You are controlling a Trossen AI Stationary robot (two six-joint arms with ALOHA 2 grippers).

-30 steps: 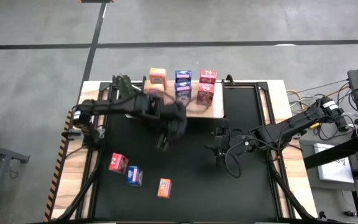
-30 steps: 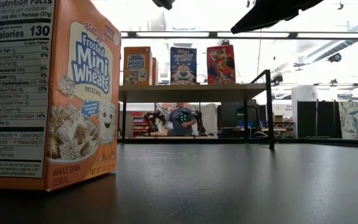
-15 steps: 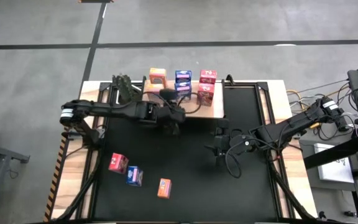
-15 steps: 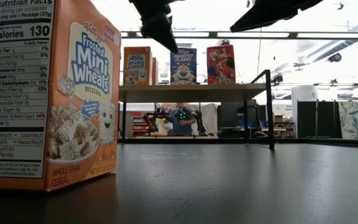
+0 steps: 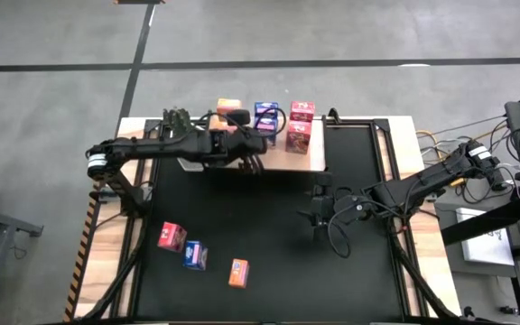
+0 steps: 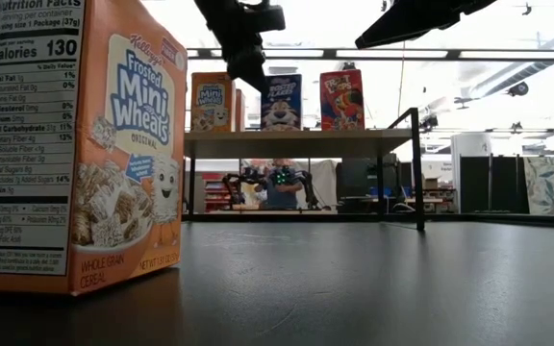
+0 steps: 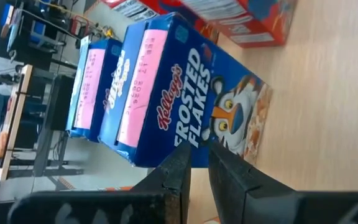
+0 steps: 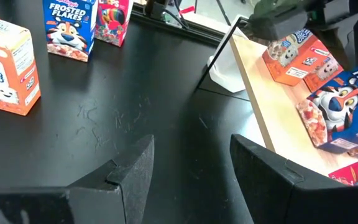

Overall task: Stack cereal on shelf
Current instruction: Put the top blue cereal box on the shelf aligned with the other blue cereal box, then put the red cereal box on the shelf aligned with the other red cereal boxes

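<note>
A: Status? Six cereal boxes sit on the shelf (image 5: 310, 161) at the counter's (image 5: 368, 271) 12 o'clock: orange row (image 5: 228, 110), blue row (image 5: 265, 119), pink-red row (image 5: 300, 126).

B: Three left on the black mat at 7 o'clock: a pink-red box (image 5: 171, 236), a blue box (image 5: 194, 255) and an orange box (image 5: 238, 272), well apart from the shelf.

A: Left tool (image 5: 254, 155)?

B: Above the shelf's front edge, just before the blue row. The wrist view shows its fingers (image 7: 178, 169) nearly pressed together, holding nothing.

A: Right tool (image 5: 319, 217)?

B: Parked mid-mat at 3 o'clock, spread wide, empty.

A: Room?

B: Bare board in front of each row looks enough for a third box. The mat between the shelf and loose boxes is open. Watch the shelf's front lip and the black frame post (image 5: 332, 116) at its right end.
</note>
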